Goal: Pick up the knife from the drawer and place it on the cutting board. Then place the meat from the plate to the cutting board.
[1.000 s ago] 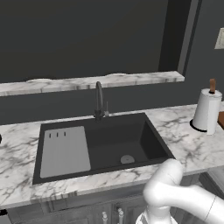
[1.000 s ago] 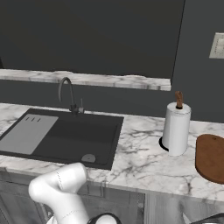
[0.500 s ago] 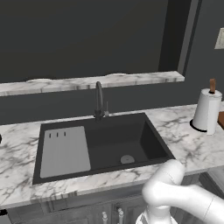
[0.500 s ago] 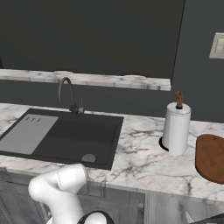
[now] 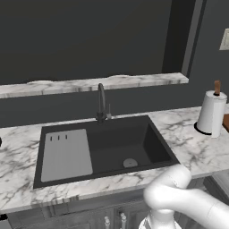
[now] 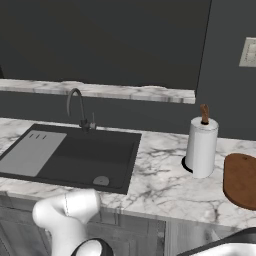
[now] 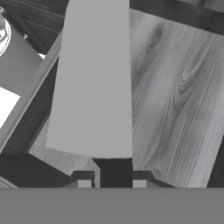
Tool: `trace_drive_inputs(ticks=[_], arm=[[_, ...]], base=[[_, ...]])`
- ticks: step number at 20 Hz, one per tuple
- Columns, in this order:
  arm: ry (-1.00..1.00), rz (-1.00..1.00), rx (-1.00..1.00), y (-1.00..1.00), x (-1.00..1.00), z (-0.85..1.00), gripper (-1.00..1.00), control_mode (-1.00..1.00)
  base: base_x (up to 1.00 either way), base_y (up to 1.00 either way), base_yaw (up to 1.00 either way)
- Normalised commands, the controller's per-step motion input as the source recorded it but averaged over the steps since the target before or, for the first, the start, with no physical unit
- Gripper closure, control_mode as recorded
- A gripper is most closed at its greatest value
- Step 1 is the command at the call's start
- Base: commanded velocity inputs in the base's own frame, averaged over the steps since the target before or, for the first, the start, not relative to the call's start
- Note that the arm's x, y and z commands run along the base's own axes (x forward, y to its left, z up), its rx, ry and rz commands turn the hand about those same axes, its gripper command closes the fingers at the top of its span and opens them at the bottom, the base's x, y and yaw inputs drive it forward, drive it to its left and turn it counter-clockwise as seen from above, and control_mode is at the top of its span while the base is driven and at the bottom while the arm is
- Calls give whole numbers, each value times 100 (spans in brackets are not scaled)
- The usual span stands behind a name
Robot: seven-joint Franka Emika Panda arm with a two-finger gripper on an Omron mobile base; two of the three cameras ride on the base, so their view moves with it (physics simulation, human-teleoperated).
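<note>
Marble counter (image 6: pixel 160 185), dark sink (image 5: pixel 120 147) as landmark. Paper towel roll (image 6: pixel 201 147) right of sink; cutting board (image 6: pixel 241 180) further right, bare. Gripper (image 7: pixel 111 183) below counter, fingers closed on dark handle of knife (image 7: pixel 94 87), pale blade over grey wood-grain surface.

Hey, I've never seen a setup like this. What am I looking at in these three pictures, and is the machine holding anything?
It's a white robot arm in a computer-rendered kitchen. Two pictures come from cameras behind the arm, left and right, looking over a marble counter with a dark sink, a paper towel roll and a brown cutting board. The third looks along the claw, which is shut on a knife: dark handle between the tips, pale blade pointing away over grey wood.
</note>
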Motion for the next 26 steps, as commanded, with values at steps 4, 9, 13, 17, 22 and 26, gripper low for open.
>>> trace_drive_inputs(ticks=[4,9,13,17,22,26], arm=[[0,-8,-7,45,2,62,100,-100],[0,-8,-7,46,20,54,100,-100],[0,-7,-6,48,36,40,100,-100],[6,-6,-6,48,39,24,100,-100],[10,-6,-7,42,40,13,100,-100],[9,-3,-3,22,31,8,100,-100]], base=[[0,0,0],[0,0,0],[0,0,0],[0,0,0],[0,0,0],[0,0,0]])
